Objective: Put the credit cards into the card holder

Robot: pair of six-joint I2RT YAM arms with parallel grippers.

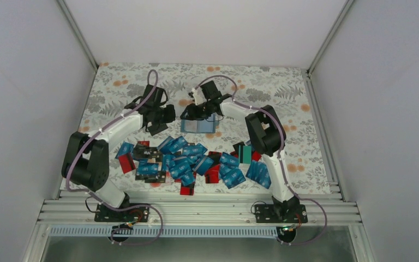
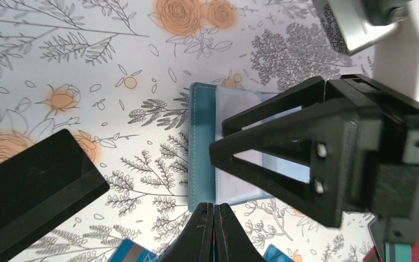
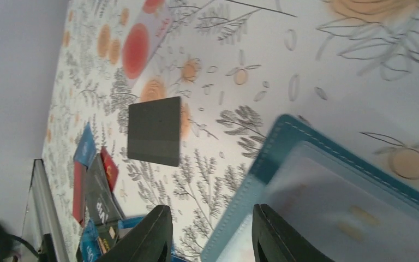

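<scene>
The teal card holder lies open on the floral cloth, its clear inner pockets up; it also shows in the left wrist view and the right wrist view. My right gripper is open low over its left edge, one finger over the pocket and one over the cloth; the left wrist view shows it above the holder. My left gripper is shut well above the table, off the holder's left side; I see nothing held. The credit cards, mostly blue, lie in a pile nearer the arms.
A single black card lies on the cloth left of the holder, also seen from the right wrist. A teal-green card sits at the pile's right. White walls enclose the table; a metal rail runs along the near edge.
</scene>
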